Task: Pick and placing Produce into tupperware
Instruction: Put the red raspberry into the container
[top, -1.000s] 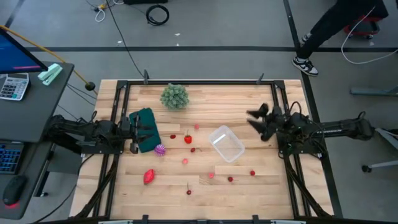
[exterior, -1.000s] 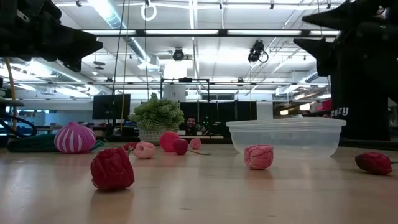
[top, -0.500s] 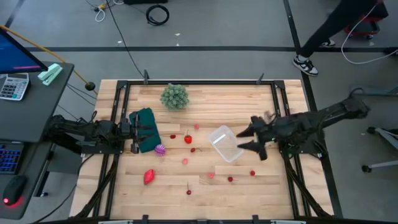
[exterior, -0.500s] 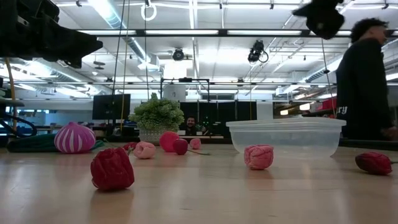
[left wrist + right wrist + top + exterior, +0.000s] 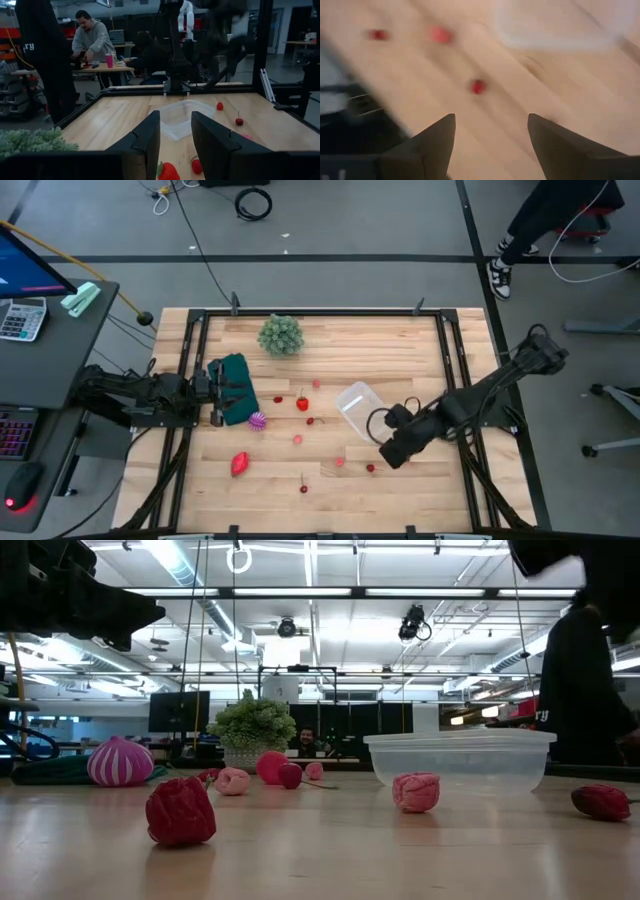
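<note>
Produce: scattered loose on the counter [image 5: 330, 500], none in the tub. Right end effector [image 5: 490, 145]: fingers spread wide, empty, well above the counter just beside the tub's [image 5: 362, 410] near corner, with a small red berry [image 5: 370, 468] close by and directly ahead in its wrist view. Judgement: centre the fingers over that berry, descend squarely, clench gently; it is tiny and would roll. Left end effector [image 5: 175, 145]: parked over the dark green cloth [image 5: 236, 385], fingers partly apart, empty. Around: striped ball [image 5: 258, 420], strawberry [image 5: 302, 403], large red piece [image 5: 239, 464], spiky green plant [image 5: 281, 334]. Obstruction: the tub's wall stands close to the right arm.
</note>
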Tool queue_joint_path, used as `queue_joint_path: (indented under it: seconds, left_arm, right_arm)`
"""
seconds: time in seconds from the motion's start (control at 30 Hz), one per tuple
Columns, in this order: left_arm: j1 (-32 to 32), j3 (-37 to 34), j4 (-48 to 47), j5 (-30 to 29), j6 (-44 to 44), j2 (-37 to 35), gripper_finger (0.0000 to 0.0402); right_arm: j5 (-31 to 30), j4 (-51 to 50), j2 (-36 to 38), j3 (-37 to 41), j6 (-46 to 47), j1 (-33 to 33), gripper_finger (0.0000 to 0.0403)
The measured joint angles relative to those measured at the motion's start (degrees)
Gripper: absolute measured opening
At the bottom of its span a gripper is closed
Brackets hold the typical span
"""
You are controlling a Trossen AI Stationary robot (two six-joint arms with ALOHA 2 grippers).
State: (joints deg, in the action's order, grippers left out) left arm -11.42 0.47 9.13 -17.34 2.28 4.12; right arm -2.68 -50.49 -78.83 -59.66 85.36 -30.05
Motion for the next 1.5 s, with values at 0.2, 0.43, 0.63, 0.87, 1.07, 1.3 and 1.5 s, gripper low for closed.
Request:
queue_joint_path:
  seconds: [0.2, 0.43, 0.63, 0.87, 1.07, 1.3, 1.5]
  left_arm:
    - [0.0, 0.0, -0.06, 0.0, -1.35, 0.0, 0.0112]
    - [0.0, 0.0, -0.31, 0.0, -4.68, 0.0, 0.0113]
    - [0.0, 0.0, -0.42, 0.0, -4.65, 0.0, 0.0111]
    - [-0.01, 0.0, -0.42, 0.0, -4.59, 0.0, 0.0108]
    - [0.0, 0.0, -0.39, 0.0, -4.54, 0.0, 0.0105]
    - [0.0, 0.0, -0.37, -0.02, -4.46, 0.0, 0.0105]
    - [0.0, 0.0, -0.37, -0.02, -4.45, 0.0, 0.0103]
  right_arm:
    - [4.12, -5.87, -6.16, 1.93, 10.29, -1.32, 0.0258]
    - [9.38, -0.35, -11.69, 1.9, 12.57, -3.56, 0.0258]
    - [9.86, -0.42, -14.92, 1.88, 12.55, -4.39, 0.0258]
    - [9.1, -0.93, -16.98, 1.88, 12.07, -3.45, 0.0258]
    - [8.84, -1.68, -19.42, 1.88, 12.08, -3.44, 0.0258]
    - [8.35, -2.23, -22.4, 1.92, 12.0, -3.02, 0.0258]
    - [8.2, -2.2, -22.86, 1.92, 11.98, -2.68, 0.0258]
